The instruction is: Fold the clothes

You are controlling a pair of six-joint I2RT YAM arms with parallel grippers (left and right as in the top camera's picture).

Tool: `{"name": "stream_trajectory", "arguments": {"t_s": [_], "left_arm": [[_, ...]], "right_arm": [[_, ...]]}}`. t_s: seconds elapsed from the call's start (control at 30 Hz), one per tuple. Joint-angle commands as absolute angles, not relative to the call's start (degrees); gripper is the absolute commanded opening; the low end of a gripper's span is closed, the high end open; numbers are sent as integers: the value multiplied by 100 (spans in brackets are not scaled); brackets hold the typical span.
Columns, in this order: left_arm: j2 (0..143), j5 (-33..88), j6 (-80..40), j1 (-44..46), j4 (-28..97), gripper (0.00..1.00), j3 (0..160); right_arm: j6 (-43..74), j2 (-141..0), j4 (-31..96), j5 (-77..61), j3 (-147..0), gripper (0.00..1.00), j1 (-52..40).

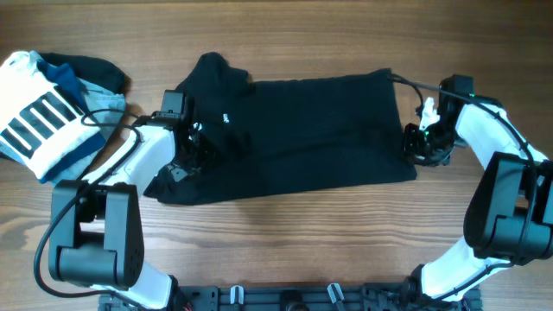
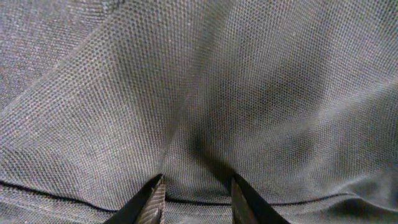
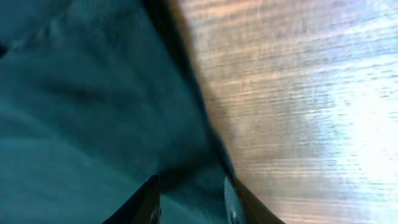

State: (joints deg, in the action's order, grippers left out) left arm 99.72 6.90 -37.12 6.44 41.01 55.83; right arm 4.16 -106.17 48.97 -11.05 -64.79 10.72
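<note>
The black shirt (image 1: pixel 311 130) lies spread across the middle of the wooden table, with a small white logo near its left part. My left gripper (image 1: pixel 200 142) sits on the shirt's left part. In the left wrist view its fingers (image 2: pixel 196 199) are open over a crease of the black mesh fabric (image 2: pixel 217 81). My right gripper (image 1: pixel 416 142) is at the shirt's right edge. In the right wrist view its fingers (image 3: pixel 189 199) close over the edge of the fabric (image 3: pixel 93 124), next to bare table (image 3: pixel 311 93).
A white garment with black stripes (image 1: pixel 34 121) lies at the far left, with light-blue and navy garments (image 1: pixel 86 86) beside it. Bare wooden table (image 1: pixel 302 242) shows in front of the shirt. The arm bases stand at the front edge.
</note>
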Motion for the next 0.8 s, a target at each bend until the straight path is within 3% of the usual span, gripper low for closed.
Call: {"name": "stream_trajectory", "arguments": {"t_s": [0.0,0.13,0.33,0.57,0.67,0.7,0.73,0.77], "left_arm": [[9955,139,-3647,631,4036,37,5201],[9955,141,-3645,624,3887,38,4849],[9953,148,-3645,626,4471,38,4831],[9719,207,-3636,626,4936,34,4851],[9153,204,-3618,626,4956,37,5179],[8851,207,-3533,624,4816,47,5393],[8652,204,-3343,626,4650,59,5535],[8414,209,-3028,624,4276,69,5752]], "right_arm": [[469,-10641,4383,-1208,-6023,33,1068],[576,-10641,4176,-1009,-5599,4,1070],[1833,-10639,4967,172,-5487,4,1125],[1955,-10422,5463,91,-5492,4,1337],[1942,-9810,5511,-27,-5655,4,1337],[1721,-9463,5461,-207,-5800,12,1337],[1437,-9207,5321,-447,-5892,29,1337],[1184,-8890,5030,-766,-5937,57,1337]]}}
